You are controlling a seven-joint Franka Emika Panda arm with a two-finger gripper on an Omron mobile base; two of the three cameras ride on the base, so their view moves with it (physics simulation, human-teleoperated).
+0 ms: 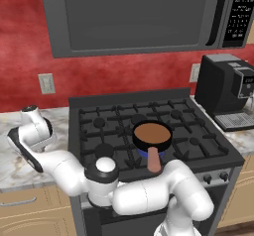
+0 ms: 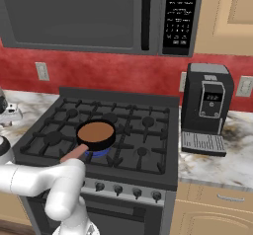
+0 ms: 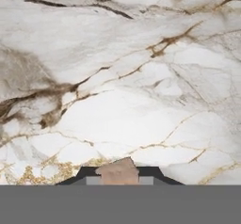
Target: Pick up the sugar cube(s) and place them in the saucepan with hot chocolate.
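Marble counter (image 3: 122, 77) left of black stove (image 1: 149, 126). Gripper (image 3: 118, 178) low over counter, fingers clamped on sugar cube (image 3: 117, 171). Saucepan (image 1: 152, 136) with hot chocolate on stove's near centre burner, handle toward robot.

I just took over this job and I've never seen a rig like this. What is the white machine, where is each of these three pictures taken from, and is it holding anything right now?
The white machine is a robot arm on a base that can drive, standing at a stove. Two pictures come from cameras on that base, behind the arm to its left and right. Both show the saucepan with hot chocolate on a front burner, a coffee machine on the counter to the right, and a microwave above. The third looks along the hand, down at the marble counter left of the stove. At its bottom edge, the gripper has its dark tips shut on a sugar cube, pale tan.
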